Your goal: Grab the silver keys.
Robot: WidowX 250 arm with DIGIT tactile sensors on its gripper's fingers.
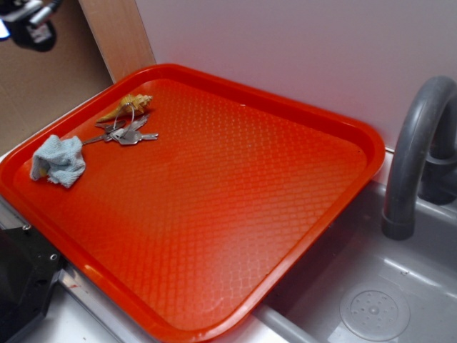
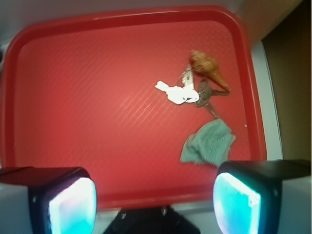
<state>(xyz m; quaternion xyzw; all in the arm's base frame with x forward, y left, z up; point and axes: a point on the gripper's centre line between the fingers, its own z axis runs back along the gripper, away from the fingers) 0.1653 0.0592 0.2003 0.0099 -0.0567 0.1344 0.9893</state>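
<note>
The silver keys [image 1: 128, 133] lie on the red tray [image 1: 235, 214] near its far left corner, between a tan seashell [image 1: 128, 106] and a light-blue cloth [image 1: 58, 160]. In the wrist view the keys [image 2: 187, 92] lie right of centre, the shell [image 2: 208, 67] just beyond them and the cloth [image 2: 208, 143] nearer me. My gripper [image 2: 153, 204] is open and empty, high above the tray's near edge, well away from the keys. In the exterior view only part of the arm [image 1: 32, 21] shows at the top left corner.
A grey sink basin [image 1: 371, 300] with a curved grey faucet [image 1: 414, 143] lies right of the tray. A white wall and a wooden strip [image 1: 118, 32] stand behind it. A black block [image 1: 21, 279] sits at the tray's near left edge.
</note>
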